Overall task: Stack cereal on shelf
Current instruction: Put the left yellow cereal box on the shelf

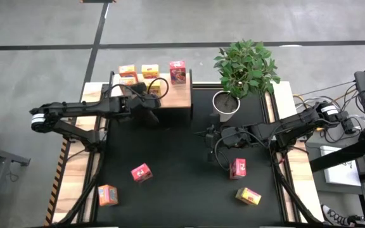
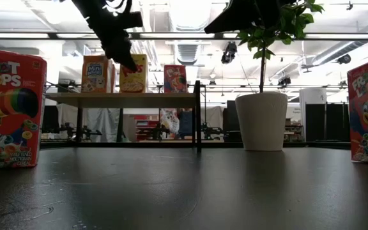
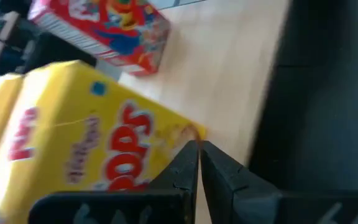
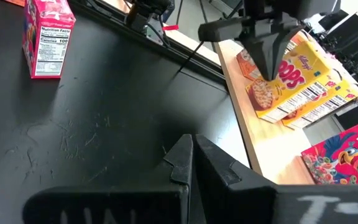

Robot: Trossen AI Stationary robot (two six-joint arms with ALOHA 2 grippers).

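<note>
Wooden shelf [image 1: 176, 96] at eleven o'clock carries five cereal boxes; the left gripper [image 1: 154, 88], fingers pinched shut on nothing, presses a yellow box [image 3: 98, 149] there, so nudging it square without tipping neighbours seems wise. Black table [image 1: 182, 171] holds four loose boxes from five to seven o'clock; the right gripper [image 1: 209, 134], also closed and empty, waits centrally.

Black table [image 1: 170, 196], four cereal boxes [image 1: 140, 172], plant pot [image 1: 225, 104], shelf [image 1: 176, 95] with perhaps five boxes
</note>
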